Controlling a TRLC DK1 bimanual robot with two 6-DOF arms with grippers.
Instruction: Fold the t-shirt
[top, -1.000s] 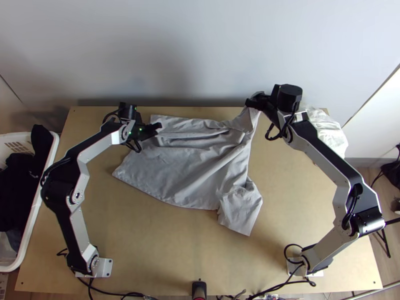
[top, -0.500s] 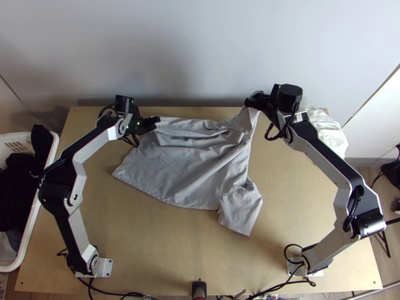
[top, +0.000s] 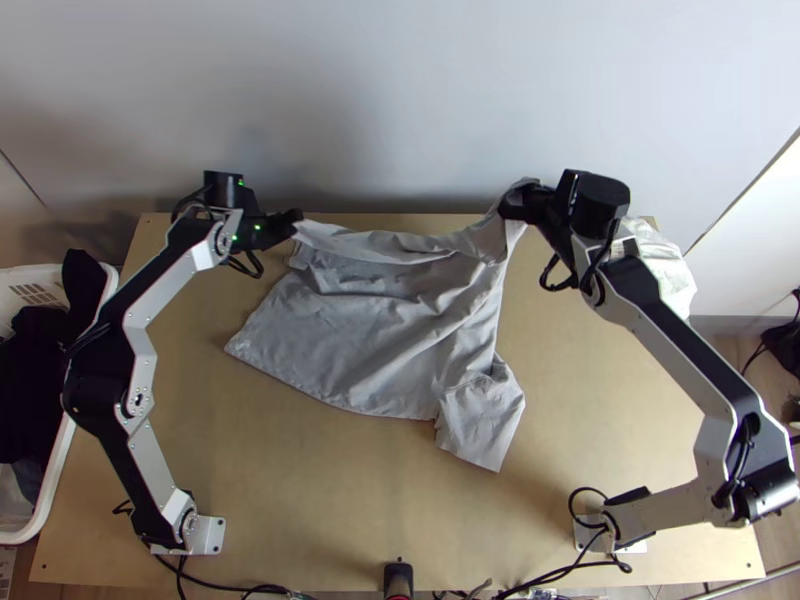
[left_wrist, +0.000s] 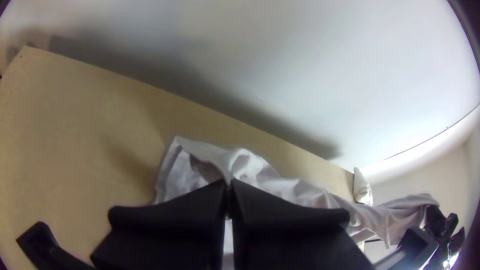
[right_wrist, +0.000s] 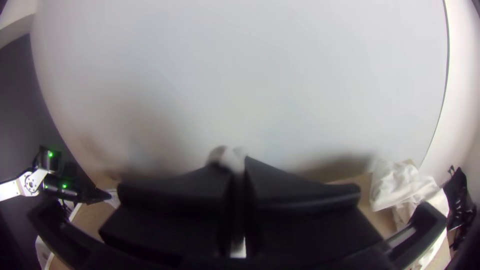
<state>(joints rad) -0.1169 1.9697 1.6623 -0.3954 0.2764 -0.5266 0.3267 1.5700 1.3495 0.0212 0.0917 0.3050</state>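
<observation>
Your light wooden desk (top: 330, 500) fills most of the top view, set against a pale wall. Your two arms reach up from its near corners. Between them, toward the far edge, is the grey t-shirt (top: 370, 330), its body spread and creased on the wood, its far edge lifted in a loose swag. Beside the desk at the picture's left is a white basket (top: 60, 460) of dark cloth; a crumpled white bundle (top: 660, 265) sits at the far right corner.

Your left gripper (top: 296, 218) holds one end of the lifted edge, and your right gripper (top: 512, 204) the other, somewhat raised. Both pairs of fingers are closed with cloth pinched between them. Smallest, a flap (top: 482, 420), perhaps a sleeve, juts toward you from the shirt's near right corner.

You seem to be at an early stage: both ends are gripped, but no clean fold shows. Drawing the edge taut, laying the shirt flat, straightening that flap and all the folding appear to be left.
</observation>
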